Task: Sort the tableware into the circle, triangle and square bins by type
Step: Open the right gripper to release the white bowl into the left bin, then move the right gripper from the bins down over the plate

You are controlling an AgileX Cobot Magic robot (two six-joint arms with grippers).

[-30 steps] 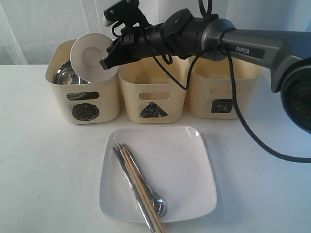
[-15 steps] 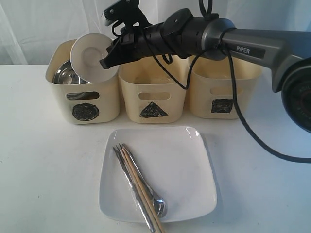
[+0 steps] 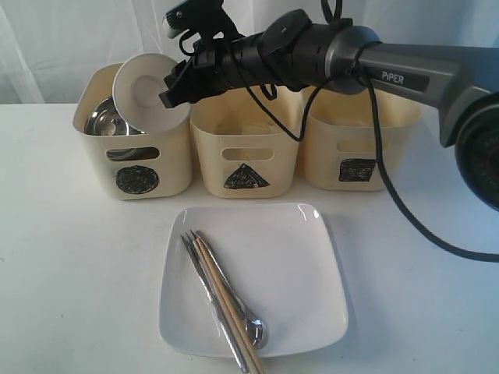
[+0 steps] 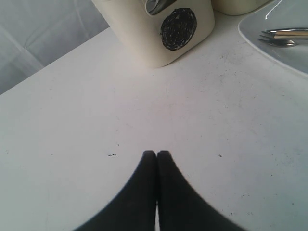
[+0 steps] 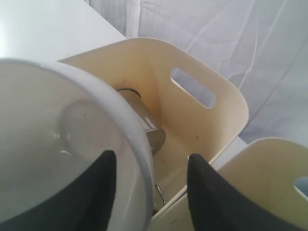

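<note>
Small white bowl (image 3: 145,89) leaned in the circle bin (image 3: 171,165); right jaws stood apart astride its rim, gripping nothing. Likely light, slick, chippable; best taken by the rim. Left jaws were shut, empty.

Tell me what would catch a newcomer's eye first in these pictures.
A dark arm reaches in from the right, its right gripper open astride the rim of the small white bowl, which tilts on edge at the top of the circle bin, leftmost in the exterior view. In front lies the white square plate, with chopsticks and steel cutlery on its left half.
</note>
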